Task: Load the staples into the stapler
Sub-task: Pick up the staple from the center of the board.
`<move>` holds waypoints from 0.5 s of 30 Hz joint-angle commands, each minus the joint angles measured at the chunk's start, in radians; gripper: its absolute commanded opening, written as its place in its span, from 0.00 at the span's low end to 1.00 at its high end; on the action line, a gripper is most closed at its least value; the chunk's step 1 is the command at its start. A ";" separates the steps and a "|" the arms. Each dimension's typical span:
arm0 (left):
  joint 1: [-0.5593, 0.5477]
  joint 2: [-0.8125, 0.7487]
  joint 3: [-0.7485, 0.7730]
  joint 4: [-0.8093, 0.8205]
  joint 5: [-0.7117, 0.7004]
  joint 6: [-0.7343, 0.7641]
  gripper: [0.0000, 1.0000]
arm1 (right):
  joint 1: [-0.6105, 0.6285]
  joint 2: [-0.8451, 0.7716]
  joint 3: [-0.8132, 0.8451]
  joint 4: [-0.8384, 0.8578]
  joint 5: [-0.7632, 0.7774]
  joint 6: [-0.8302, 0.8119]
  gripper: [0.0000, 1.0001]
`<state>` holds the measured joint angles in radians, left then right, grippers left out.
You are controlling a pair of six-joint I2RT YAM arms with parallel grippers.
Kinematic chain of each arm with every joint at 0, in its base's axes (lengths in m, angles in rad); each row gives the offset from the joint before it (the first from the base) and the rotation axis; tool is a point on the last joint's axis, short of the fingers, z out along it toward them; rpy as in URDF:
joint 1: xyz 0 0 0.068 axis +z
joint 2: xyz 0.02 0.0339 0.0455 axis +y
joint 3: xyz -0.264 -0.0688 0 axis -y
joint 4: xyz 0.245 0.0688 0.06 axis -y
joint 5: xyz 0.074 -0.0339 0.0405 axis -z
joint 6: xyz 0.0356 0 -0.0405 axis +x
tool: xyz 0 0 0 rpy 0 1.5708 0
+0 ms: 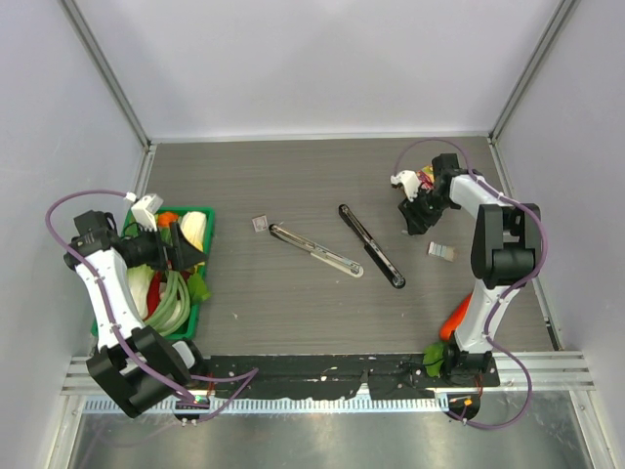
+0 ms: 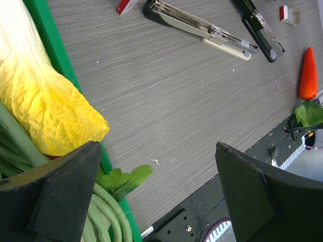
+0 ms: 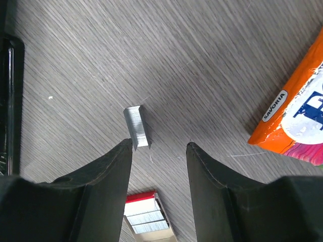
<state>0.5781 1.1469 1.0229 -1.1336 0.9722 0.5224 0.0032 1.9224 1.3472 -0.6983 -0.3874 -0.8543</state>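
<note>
Grey woodgrain tabletop [image 1: 293,176], white walls [image 1: 312,68], left gripper [image 2: 156,148], right gripper [image 3: 159,146] parted, empty, staple strip [image 3: 137,126] nearby

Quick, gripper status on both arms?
Left gripper: open, empty.
Right gripper: open, empty; strip of staples lies loose at its fingertips.

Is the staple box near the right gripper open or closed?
Open: the staple box shows bare rows of staples inside, and one staple strip lies loose outside it.
</note>
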 commanded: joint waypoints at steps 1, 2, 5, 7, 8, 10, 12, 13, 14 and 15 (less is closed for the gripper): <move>0.006 -0.024 -0.007 0.026 0.014 -0.009 1.00 | -0.003 -0.003 0.020 -0.015 -0.007 -0.025 0.52; 0.006 -0.024 -0.007 0.026 0.016 -0.009 1.00 | -0.003 -0.002 0.023 -0.018 -0.005 -0.026 0.53; 0.006 -0.024 -0.006 0.026 0.014 -0.009 1.00 | 0.029 0.003 0.018 -0.038 -0.008 -0.041 0.53; 0.006 -0.022 -0.006 0.026 0.014 -0.010 1.00 | 0.031 -0.002 0.013 -0.038 -0.018 -0.046 0.53; 0.006 -0.022 -0.006 0.026 0.014 -0.010 1.00 | 0.031 -0.002 0.012 -0.038 -0.022 -0.046 0.53; 0.006 -0.019 -0.004 0.024 0.016 -0.009 1.00 | 0.031 -0.005 0.012 -0.043 -0.034 -0.048 0.53; 0.006 -0.018 -0.004 0.025 0.017 -0.010 1.00 | 0.032 -0.003 0.012 -0.043 -0.038 -0.048 0.53; 0.006 -0.018 -0.004 0.024 0.017 -0.009 1.00 | 0.034 0.000 0.012 -0.043 -0.028 -0.048 0.53; 0.006 -0.018 -0.004 0.024 0.017 -0.009 1.00 | 0.035 0.004 0.010 -0.041 -0.022 -0.046 0.53; 0.006 -0.016 -0.004 0.024 0.016 -0.010 1.00 | 0.038 0.007 0.010 -0.041 -0.015 -0.045 0.53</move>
<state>0.5781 1.1446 1.0191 -1.1328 0.9722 0.5133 0.0330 1.9270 1.3472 -0.7341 -0.3958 -0.8867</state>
